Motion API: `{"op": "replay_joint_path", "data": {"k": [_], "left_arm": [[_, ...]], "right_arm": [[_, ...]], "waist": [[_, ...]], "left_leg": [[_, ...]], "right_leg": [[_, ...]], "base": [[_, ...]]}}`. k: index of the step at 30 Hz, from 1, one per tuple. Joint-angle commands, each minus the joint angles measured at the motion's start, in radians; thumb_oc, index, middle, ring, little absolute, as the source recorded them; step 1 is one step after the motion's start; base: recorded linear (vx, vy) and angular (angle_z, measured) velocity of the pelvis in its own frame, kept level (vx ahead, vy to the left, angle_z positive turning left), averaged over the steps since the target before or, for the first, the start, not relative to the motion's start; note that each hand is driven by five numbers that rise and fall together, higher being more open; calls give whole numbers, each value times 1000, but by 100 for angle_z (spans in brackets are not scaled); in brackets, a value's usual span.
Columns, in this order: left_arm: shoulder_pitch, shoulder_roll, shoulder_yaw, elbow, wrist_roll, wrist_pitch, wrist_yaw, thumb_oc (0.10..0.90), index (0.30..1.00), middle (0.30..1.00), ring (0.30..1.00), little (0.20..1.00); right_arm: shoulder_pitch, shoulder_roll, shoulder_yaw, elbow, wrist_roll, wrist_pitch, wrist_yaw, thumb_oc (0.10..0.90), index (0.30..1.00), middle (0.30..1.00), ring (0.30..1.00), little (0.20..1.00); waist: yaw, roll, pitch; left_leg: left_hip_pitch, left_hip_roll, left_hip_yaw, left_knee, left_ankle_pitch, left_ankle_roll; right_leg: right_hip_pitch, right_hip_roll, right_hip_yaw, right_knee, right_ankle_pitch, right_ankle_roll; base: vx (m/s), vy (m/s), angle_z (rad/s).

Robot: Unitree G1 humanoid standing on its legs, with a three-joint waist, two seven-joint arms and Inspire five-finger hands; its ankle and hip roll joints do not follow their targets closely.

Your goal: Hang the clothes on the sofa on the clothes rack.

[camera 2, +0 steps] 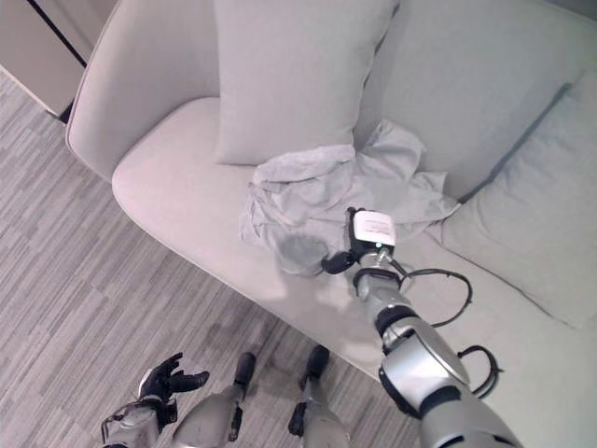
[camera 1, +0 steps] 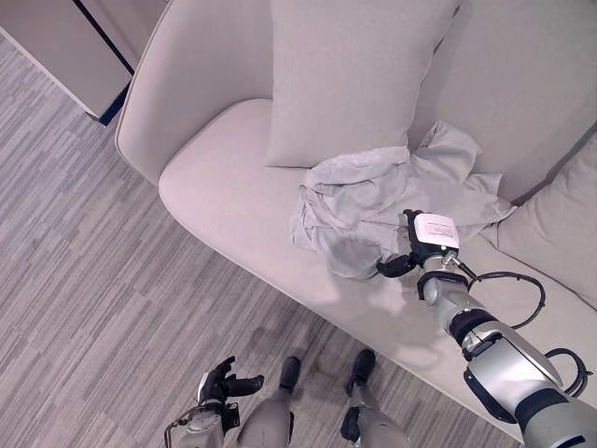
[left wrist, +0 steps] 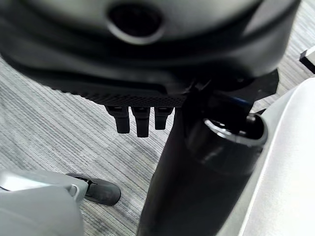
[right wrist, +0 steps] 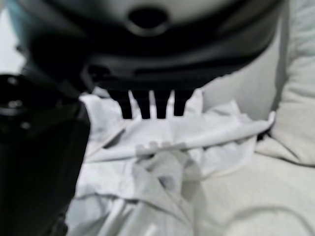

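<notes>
grey striped flooring [camera 1: 84,233] is seen in the left eye view, with a pale sofa [camera 1: 233,201] set across it, an upright cushion [camera 1: 340,79] leaning on its back and a second cushion [camera 1: 560,224] at the far right; a crumpled light-grey garment [camera 1: 373,201] lies on the seat in front of the upright cushion, spread toward the backrest; the right hand [camera 1: 422,245] is reached over the near edge of that garment, its thumb bent toward the cloth, though a closed grasp cannot be made out from here; the left hand [camera 1: 224,383] is held low over the floor, fingers loosely spread and nothing in them; in the right eye view the same arrangement is shown, the right hand [camera 2: 359,245] touching or just above the garment's [camera 2: 317,201] front fold; in the left wrist view the left hand's fingers [left wrist: 140,120] are seen straight and relaxed above the flooring, holding nothing; in the right wrist view the right hand's fingers [right wrist: 147,103] are seen extended, side by side, over the rumpled garment [right wrist: 162,147], not yet curled into it, so the hand is judged to be unclenched; no clothes rack is to be seen; the task is judged to be at its very start: the garment is not yet gripped, and lifting, carrying and hanging are all left to be done.
</notes>
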Motion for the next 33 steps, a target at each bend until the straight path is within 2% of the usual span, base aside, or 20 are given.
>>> {"op": "replay_joint_path", "data": {"k": [1, 7, 9, 10, 11, 12, 13, 17, 23, 26, 27, 28, 29, 30, 31, 33], "left_arm": [[-33, 31, -74, -4, -51, -51, 51, 800, 900, 900, 900, 900], [-42, 50, -109, -89, -62, -76, 78, 800, 900, 900, 900, 900], [-33, 54, -116, -99, -52, -72, 78, 800, 900, 900, 900, 900], [-29, 54, -116, -100, -49, -71, 78, 800, 900, 900, 900, 900], [-24, 56, -113, -101, -47, -70, 79, 800, 900, 900, 900, 900], [-21, 58, -111, -102, -45, -70, 78, 800, 900, 900, 900, 900], [-19, 60, -107, -103, -41, -67, 77, 800, 900, 900, 900, 900], [-12, 64, -104, -112, -22, -61, 73, 800, 900, 900, 900, 900], [-11, 69, -106, -146, 7, -61, 87, 800, 900, 900, 900, 900], [-20, 68, -105, -139, 24, -60, 105, 800, 900, 900, 900, 900], [-20, 68, -105, -139, 24, -60, 105, 800, 900, 900, 900, 900], [-27, 64, -103, -117, 24, -54, 113, 800, 900, 900, 900, 900], [-29, 61, -102, -104, 25, -50, 119, 800, 900, 900, 900, 900], [-30, 56, -102, -77, 29, -41, 122, 800, 900, 900, 900, 900], [-30, 57, -102, -76, 29, -41, 122, 800, 900, 900, 900, 900], [-35, 49, -102, -55, 32, -31, 125, 800, 900, 900, 900, 900]], "right_arm": [[-150, -6, 40, 75, 49, 7, -64, 800, 900, 900, 900, 900], [-197, -21, 60, 175, 92, 14, -9, 800, 900, 900, 900, 900], [-223, -42, 33, 213, 153, 11, 20, 800, 900, 900, 900, 900], [-226, -49, 30, 213, 164, 10, 22, 755, 832, 832, 832, 832], [-229, -56, 25, 214, 178, 9, 26, 585, 578, 578, 578, 578], [-230, -57, 17, 216, 199, 6, 33, 447, 371, 371, 371, 371], [-230, -63, 14, 215, 215, 6, 45, 400, 300, 300, 300, 300], [-221, -62, 18, 221, 218, 6, 66, 400, 300, 300, 300, 300], [-183, -47, -24, 203, 260, -2, 37, 400, 300, 300, 300, 300], [-158, -34, -110, 194, 389, -23, 5, 400, 300, 300, 300, 300], [-158, -34, -110, 194, 389, -23, 5, 400, 300, 300, 300, 300], [-143, -24, -196, 194, 552, -52, 2, 400, 300, 300, 300, 300], [-134, -18, -255, 199, 659, -71, -5, 400, 300, 300, 300, 300], [-113, -9, -383, 196, 927, -128, 8, 400, 300, 300, 300, 300], [-113, -9, -384, 196, 927, -128, 8, 400, 300, 300, 300, 300], [-76, 5, -512, 168, 1205, -206, 26, 400, 300, 300, 300, 300]], "waist": [[23, -11, -23], [63, 16, 22], [77, 28, 38], [80, 29, 40], [82, 30, 42], [83, 31, 43], [83, 30, 47], [83, 25, 47], [70, 15, 45], [55, 6, 48], [54, 5, 45], [45, -3, 42], [42, -6, 39], [34, -10, 33], [33, -11, 32], [26, -17, 24]], "left_leg": [[-77, 35, 28, -48, 72, 8], [-177, 20, -19, -48, 100, -1], [-213, 15, -30, -48, 110, -4], [-219, 15, -33, -48, 112, -4], [-224, 14, -34, -48, 114, -5], [-230, 14, -35, -48, 115, -5], [-236, 12, -37, -48, 116, -6], [-239, 10, -38, -48, 115, -6], [-224, 10, -35, -48, 111, -5], [-204, 10, -28, -48, 103, -4], [-208, 9, -29, -48, 105, -4], [-196, 9, -22, -48, 98, -3], [-188, 9, -19, -48, 94, -1], [-170, 11, -11, -48, 82, 0], [-173, 10, -12, -48, 84, 1], [-158, 10, -5, -48, 74, 3]], "right_leg": [[42, -70, 58, 7, -97, 125], [-30, -78, 34, 7, -83, 137], [-59, -81, 29, 7, -78, 139], [-62, -82, 26, 7, -79, 139], [-67, -81, 25, 7, -78, 140], [-71, -82, 21, 7, -77, 141], [-78, -82, 22, 7, -74, 140], [-78, -81, 21, 7, -76, 139], [-65, -81, 24, 7, -78, 140], [-50, -79, 28, 7, -81, 142], [-54, -80, 27, 7, -80, 142], [-44, -81, 31, 7, -81, 142], [-37, -81, 32, 7, -82, 142], [-22, -81, 34, 7, -84, 142], [-25, -82, 34, 7, -83, 143], [-13, -82, 39, 7, -85, 144]], "base": [[19, 29, 13], [-28, 28, 30], [-44, 35, 9], [-12, 18, 14], [-10, 17, 17], [-13, 23, 16], [-10, 23, 13], [-4, 11, 8], [0, 0, 0], [0, 0, 0], [0, 0, 0], [-13, 24, -4], [-9, 42, -5], [-3, 28, -5], [-5, 30, -6], [-9, 25, -12]]}}
